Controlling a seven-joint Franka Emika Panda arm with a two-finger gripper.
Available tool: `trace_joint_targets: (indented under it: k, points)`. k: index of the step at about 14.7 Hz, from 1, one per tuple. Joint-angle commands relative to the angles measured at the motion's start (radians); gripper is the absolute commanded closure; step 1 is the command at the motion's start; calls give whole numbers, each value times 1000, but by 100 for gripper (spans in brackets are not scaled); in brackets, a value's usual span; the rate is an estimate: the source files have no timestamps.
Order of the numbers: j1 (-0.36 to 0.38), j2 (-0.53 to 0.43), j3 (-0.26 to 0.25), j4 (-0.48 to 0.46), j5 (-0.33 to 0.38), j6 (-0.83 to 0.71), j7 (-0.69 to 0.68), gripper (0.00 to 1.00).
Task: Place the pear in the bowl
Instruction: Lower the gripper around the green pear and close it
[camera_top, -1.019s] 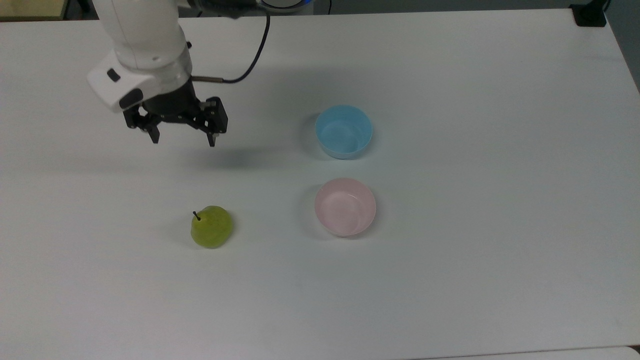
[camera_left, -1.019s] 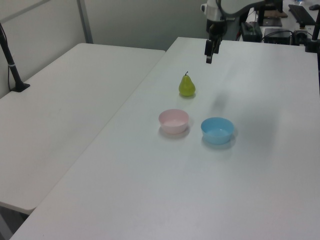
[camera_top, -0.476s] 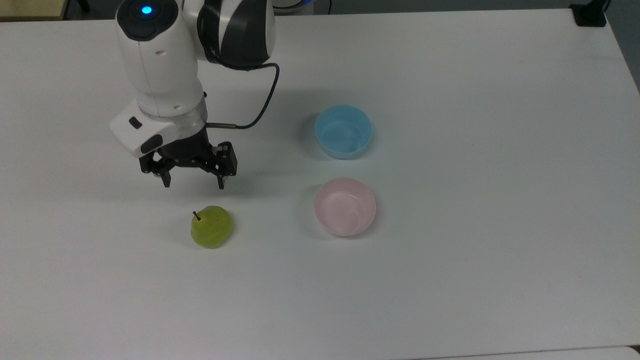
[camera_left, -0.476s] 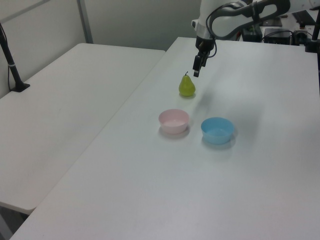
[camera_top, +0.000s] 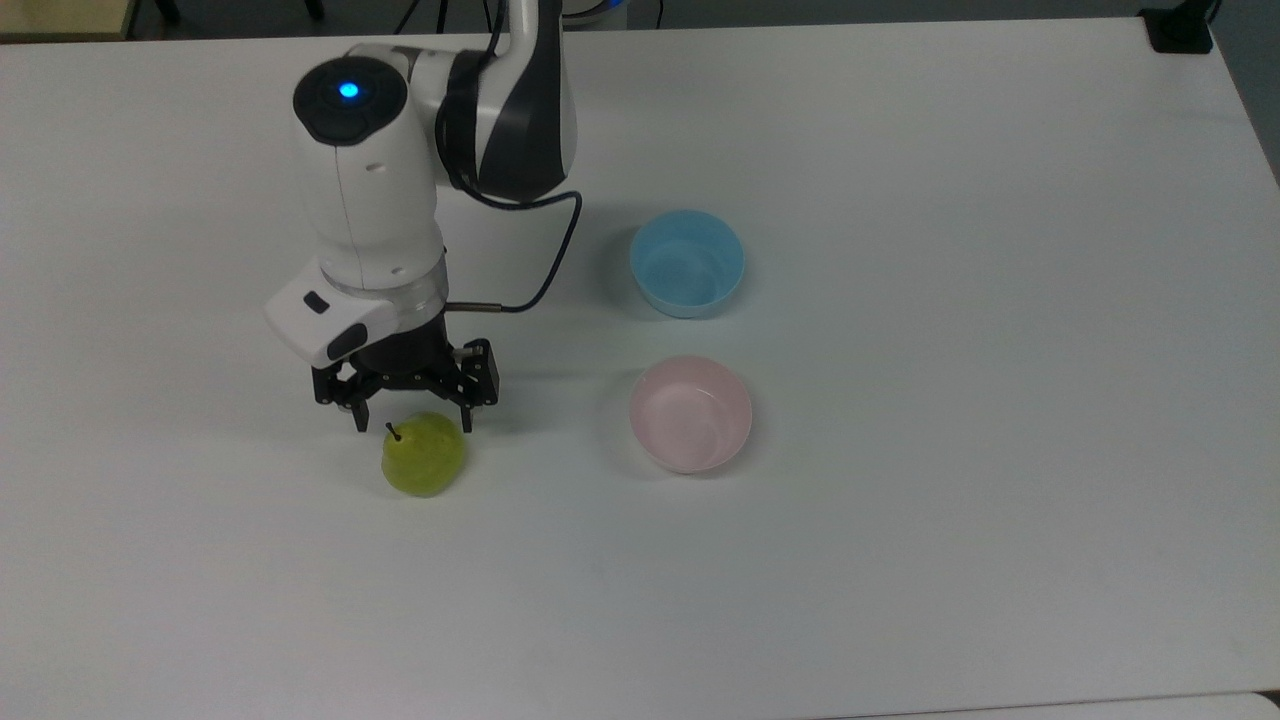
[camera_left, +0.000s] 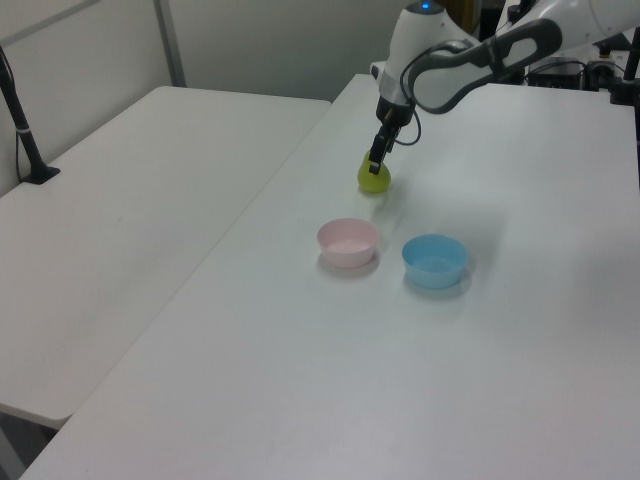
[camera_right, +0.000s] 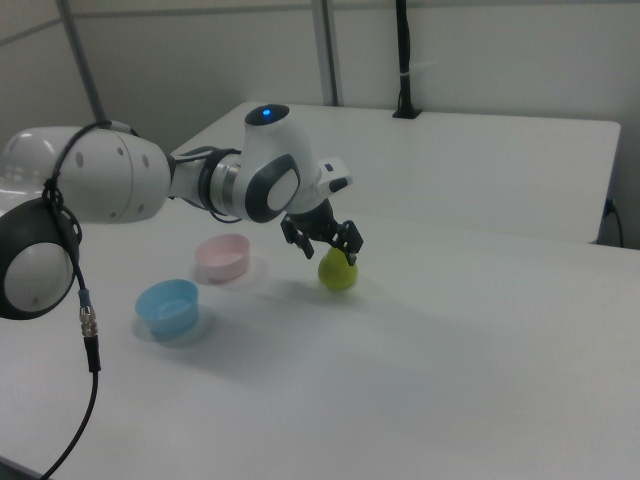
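**Fingers spread above the pear**

I saw the pear (camera_top: 424, 455) standing upright on the white surface (camera_top: 900, 550), well apart from the pink bowl (camera_top: 690, 414) on the top view's right. My gripper (camera_top: 410, 422) hung just over it, fingers (camera_top: 466, 418) spread wide and gripping nothing. A blue bowl (camera_top: 687, 263) sat beside the pink one.

glossy white arm (camera_top: 370, 215), dark grey joint, blue light, black gripper (camera_top: 411, 418), black cable (camera_top: 545, 270)

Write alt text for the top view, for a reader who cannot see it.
An open gripper hangs just above a pear on a white table. On the top view's right stand an empty pink bowl and a blue bowl.
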Motion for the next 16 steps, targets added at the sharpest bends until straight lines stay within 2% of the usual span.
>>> trace_joint_targets:
  k: [1,2,4,6,8,11,16]
  points:
    - [7,32,-4,-3,-5,73,48,0]
    - [7,41,-4,-3,-7,102,56,5]
    - [7,44,-4,-5,-8,111,56,29]
    - [7,44,-4,-6,-11,113,54,48]
    - [7,43,-4,-6,-13,113,54,63]
    - [11,6,-4,-20,-14,108,54,65]
    - [37,-161,-4,-168,-17,97,56,65]
